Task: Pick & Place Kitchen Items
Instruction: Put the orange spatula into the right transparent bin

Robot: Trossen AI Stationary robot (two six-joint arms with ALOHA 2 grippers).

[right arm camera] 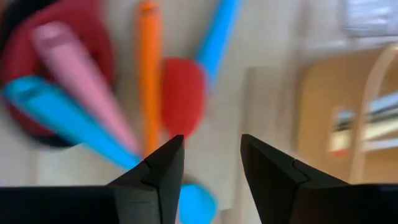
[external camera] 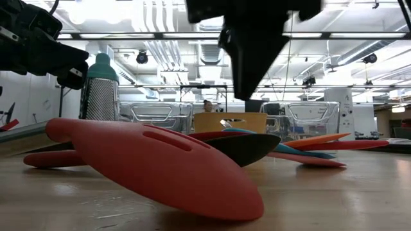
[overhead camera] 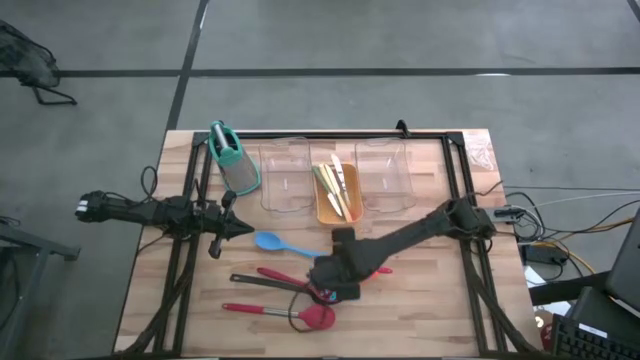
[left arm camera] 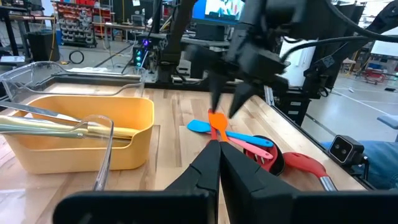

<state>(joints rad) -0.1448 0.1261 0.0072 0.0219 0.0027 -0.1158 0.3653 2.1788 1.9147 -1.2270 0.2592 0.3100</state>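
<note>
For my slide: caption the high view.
Right gripper hovers open over scattered utensils; left gripper waits shut.

Bare table (overhead camera: 430, 300) right of the utensil pile (overhead camera: 300, 290); trays (overhead camera: 335, 180) line the far edge.

Below my dark fingers (right arm camera: 211, 177): orange utensil (right arm camera: 148, 74), pink utensil (right arm camera: 81, 81), bright blue utensil (right arm camera: 62, 121), red spoon head (right arm camera: 182, 93). Blue spoon (overhead camera: 272, 242) on pale wood table (overhead camera: 430, 290). Orange tray (overhead camera: 338, 205), clear trays (overhead camera: 285, 178), teal-and-grey grater (overhead camera: 232, 155).

Robotics lab: parts shelves (left arm camera: 78, 15), ceiling ducts (external camera: 154, 19), concrete floor (overhead camera: 400, 35).
</note>
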